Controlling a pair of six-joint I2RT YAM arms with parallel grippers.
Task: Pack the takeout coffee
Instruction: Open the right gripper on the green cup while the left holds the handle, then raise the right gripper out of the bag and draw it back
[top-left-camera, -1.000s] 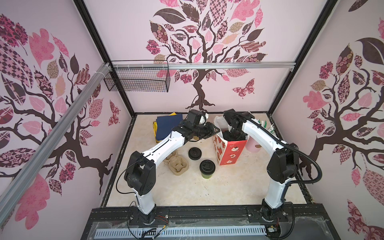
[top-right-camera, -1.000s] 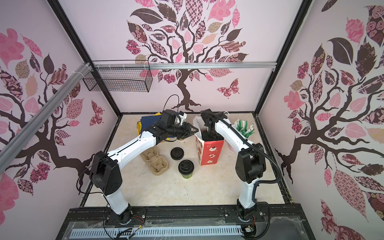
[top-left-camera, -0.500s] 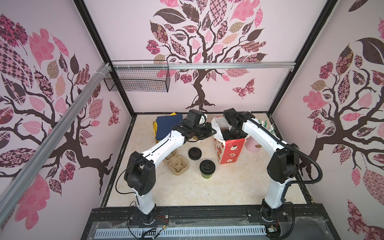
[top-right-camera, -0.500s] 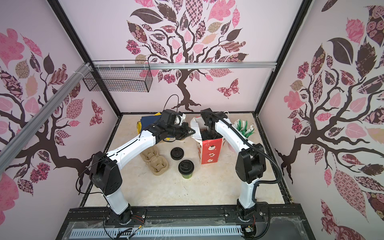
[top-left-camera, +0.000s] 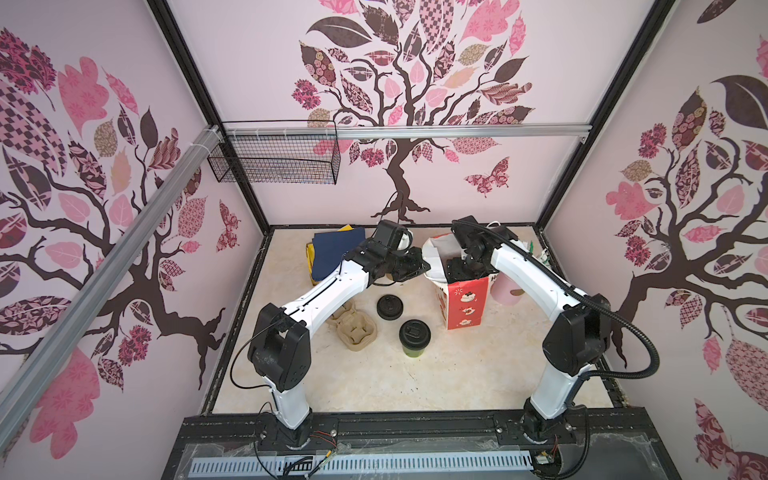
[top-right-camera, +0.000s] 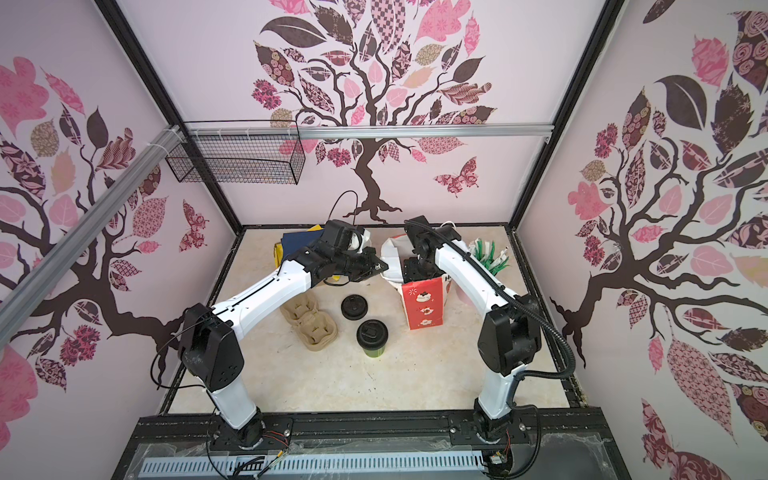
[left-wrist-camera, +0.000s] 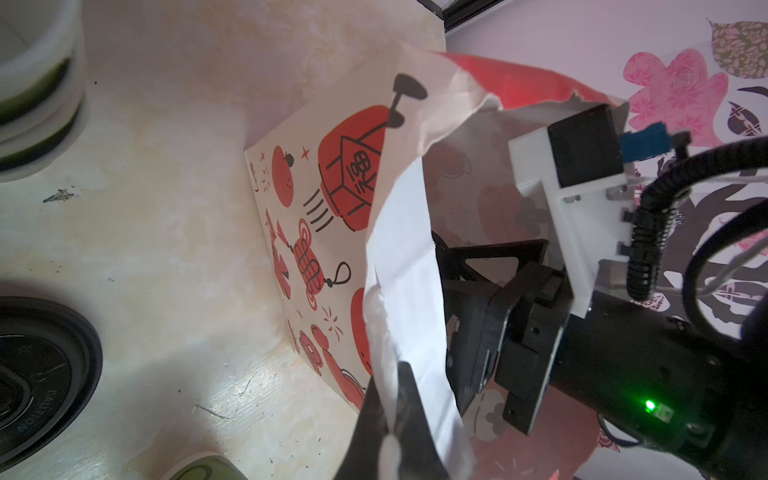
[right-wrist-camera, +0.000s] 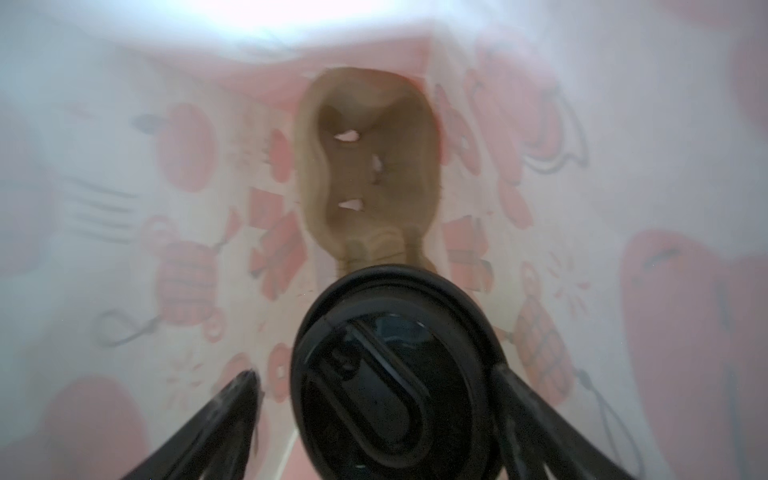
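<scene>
Left claw (left-wrist-camera: 390, 409) is pinched together on the white inner edge of the red-and-white printed paper bag (top-left-camera: 463, 299) and draws that rim outward. As I read it, this hold spreads the bag's mouth so the other arm can work inside.

Right claw (right-wrist-camera: 374, 370) reaches down into the bag with its jaws wide apart on either side of a round black plastic sip lid (right-wrist-camera: 399, 395). One fingertip (right-wrist-camera: 245, 382) stands clear of the lid, so nothing is clamped. The cup under that lid is hidden, but it is likely one of the coffees. It seems to stand at the near end of a brown moulded-pulp cup carrier (right-wrist-camera: 365, 166) lying on the bag's floor — presumably there to stop cups tipping.

The other coffee, a small green paper cup with a black lid (top-left-camera: 414, 338), stands upright on the table in front of the bag, apart from it and not yet packed. Near it lie a loose black lid (top-left-camera: 390, 307) and a spare pulp carrier (top-left-camera: 353, 328).

The table (top-left-camera: 374, 386) is cream with a marbled look, lightly speckled. Pale pink walls printed with a dark tree and patterned leaves close it in on three sides. Black frame posts stand in the corners, and a silver rail carries a black wire basket (top-left-camera: 274, 164) at the back.
</scene>
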